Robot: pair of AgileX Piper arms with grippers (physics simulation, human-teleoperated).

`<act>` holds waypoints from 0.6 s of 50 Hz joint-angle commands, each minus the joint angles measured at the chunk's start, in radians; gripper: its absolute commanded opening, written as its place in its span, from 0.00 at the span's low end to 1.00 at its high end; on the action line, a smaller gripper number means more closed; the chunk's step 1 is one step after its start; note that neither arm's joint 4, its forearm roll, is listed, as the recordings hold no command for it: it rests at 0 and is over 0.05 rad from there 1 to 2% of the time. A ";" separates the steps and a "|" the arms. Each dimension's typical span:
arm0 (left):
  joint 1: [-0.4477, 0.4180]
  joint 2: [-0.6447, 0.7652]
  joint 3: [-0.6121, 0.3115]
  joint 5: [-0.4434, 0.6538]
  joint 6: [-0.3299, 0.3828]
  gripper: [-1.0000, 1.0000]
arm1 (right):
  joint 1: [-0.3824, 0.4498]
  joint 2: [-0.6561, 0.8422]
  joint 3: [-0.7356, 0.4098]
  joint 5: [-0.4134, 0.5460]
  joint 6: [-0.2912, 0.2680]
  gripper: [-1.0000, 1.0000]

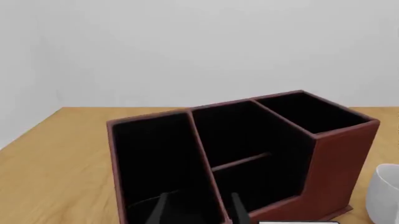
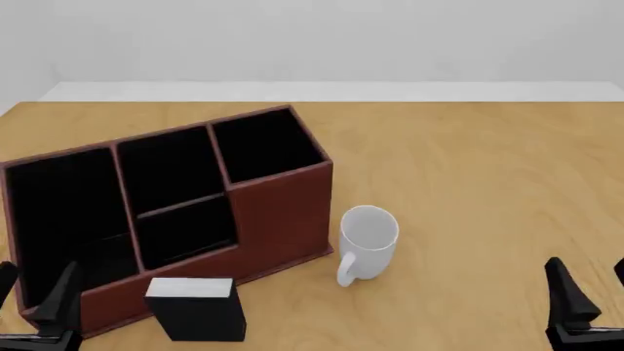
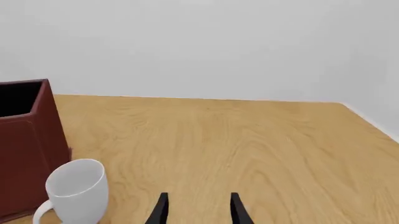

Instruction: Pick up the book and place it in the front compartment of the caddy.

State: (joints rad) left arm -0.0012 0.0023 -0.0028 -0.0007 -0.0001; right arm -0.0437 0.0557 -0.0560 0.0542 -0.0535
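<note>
Judging progress: nothing of the task appeared done; every step from pickup to placement was left.
Book: the book (image 2: 197, 308) stood upright on the table (image 2: 468, 183), white page edge uppermost, just in front of the caddy's low front wall and apart from both grippers; only a sliver of its white top showed in the left wrist view (image 1: 299, 222).
Caddy: the caddy (image 2: 278, 212) sat left of centre, angled, with its black cells open upward and no book in any of them; the taller-walled section was at its far right corner.
Front compartment: taken to be the low cell behind the short front wall (image 1: 262, 179), nearest the book; it looked unoccupied, though its floor was dark and hard to read.
Left gripper: the left gripper (image 2: 34, 300) hung at the near left edge, close to the caddy's near corner, jaws parted moderately and holding nothing.
Right gripper: the right gripper (image 2: 595, 289) waited at the near right edge, well apart from the book, jaws likewise parted and gripping nothing.
Mug: the white mug (image 2: 367, 243) stood beside the caddy's right end, near the book but not touching it.
Remaining: reaching the book, closing on it, lifting it over the front wall, and lowering it into the cell; the left arm seemed the nearer one.
</note>
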 commanded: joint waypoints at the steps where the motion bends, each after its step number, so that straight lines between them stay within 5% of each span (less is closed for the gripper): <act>1: -0.012 0.001 -0.011 -0.002 0.002 1.00 | 0.044 -0.049 0.053 -0.056 0.054 1.00; 15: -0.070 0.057 -0.037 -0.056 -0.027 1.00 | 0.045 -0.052 0.050 -0.052 0.053 1.00; 26: -0.183 0.214 -0.148 -0.147 -0.009 1.00 | 0.045 -0.052 0.051 -0.052 0.054 1.00; 30: -0.241 0.273 -0.197 -0.159 0.079 1.00 | 0.045 -0.052 0.051 -0.052 0.055 1.00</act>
State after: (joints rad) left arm -0.1434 0.1573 -0.1115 -0.1116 0.0093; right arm -0.0007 0.0061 -0.0070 0.0042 -0.0017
